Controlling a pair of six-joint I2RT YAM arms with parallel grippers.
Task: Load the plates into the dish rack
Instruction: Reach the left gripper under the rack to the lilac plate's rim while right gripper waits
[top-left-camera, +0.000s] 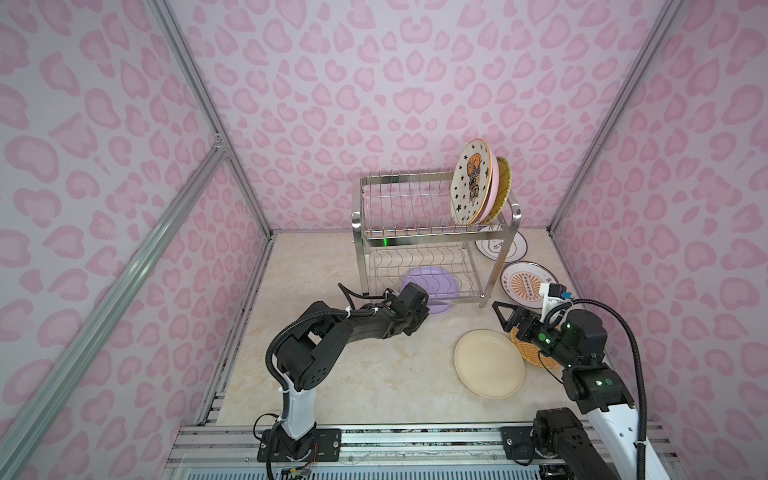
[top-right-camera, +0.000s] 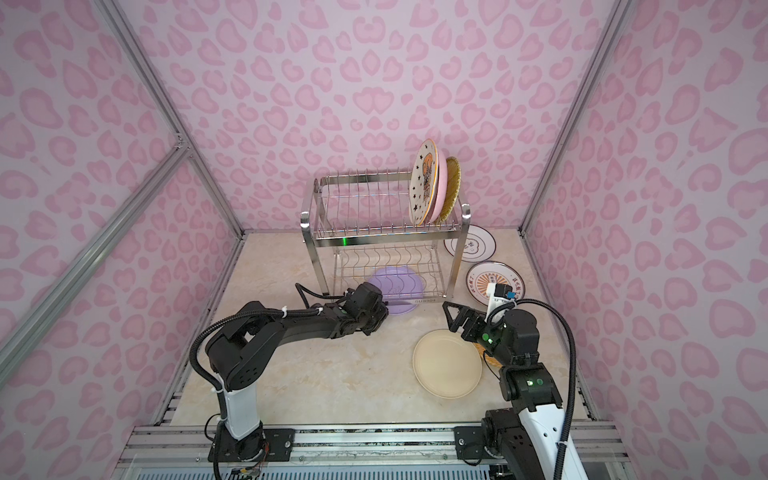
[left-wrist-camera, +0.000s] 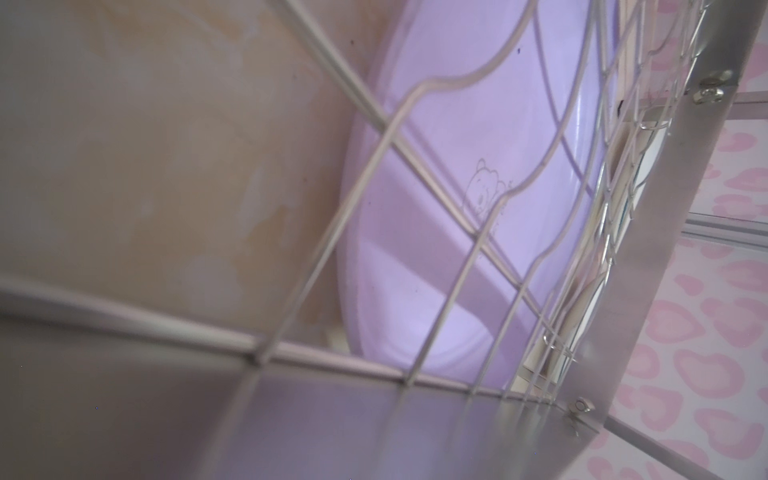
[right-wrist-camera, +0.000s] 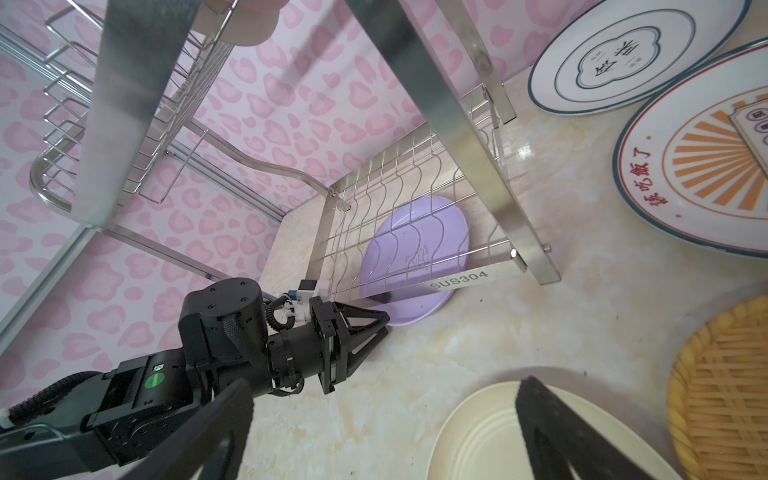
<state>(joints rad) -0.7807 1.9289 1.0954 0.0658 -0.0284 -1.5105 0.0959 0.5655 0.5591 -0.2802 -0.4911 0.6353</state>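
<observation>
The dish rack (top-left-camera: 432, 232) (top-right-camera: 374, 239) holds a star-patterned plate (top-left-camera: 471, 183), a pink plate (top-left-camera: 493, 195) and a wicker plate (top-left-camera: 504, 183) upright at its right end. A lilac plate (top-left-camera: 419, 282) (left-wrist-camera: 436, 249) (right-wrist-camera: 415, 249) lies flat on the table under the lower tier. My left gripper (top-left-camera: 424, 309) (right-wrist-camera: 386, 322) is closing on its near rim. A cream plate (top-left-camera: 488, 363) (right-wrist-camera: 478, 436) lies in front. My right gripper (top-left-camera: 509, 322) (right-wrist-camera: 382, 395) hangs open over the cream plate's far edge, holding nothing.
Two white printed plates (top-left-camera: 500, 247) (top-left-camera: 525, 282) lie flat on the table right of the rack. A second wicker plate (top-left-camera: 536, 357) (right-wrist-camera: 723, 395) lies partly under the right arm. Pink patterned walls close in three sides.
</observation>
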